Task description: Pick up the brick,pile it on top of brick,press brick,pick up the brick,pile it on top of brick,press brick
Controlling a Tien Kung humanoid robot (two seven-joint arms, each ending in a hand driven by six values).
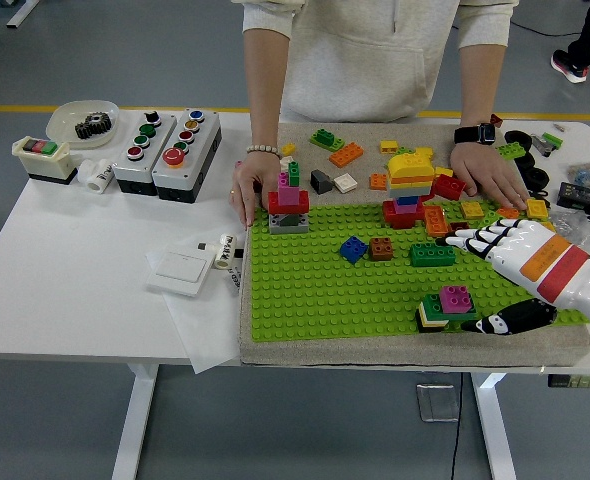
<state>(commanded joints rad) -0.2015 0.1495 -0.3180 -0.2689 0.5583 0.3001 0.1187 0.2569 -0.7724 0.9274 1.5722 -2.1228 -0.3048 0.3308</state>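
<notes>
The robot's right hand (pixel 520 275) has a glossy white shell crossed by an orange band and a red band; its fingers (pixel 475 238) are white with black joints; the thumb is black; the person wears a pale sweatshirt (pixel 375 55), a bead bracelet (pixel 263 150) and a black watch (pixel 472 133).
</notes>
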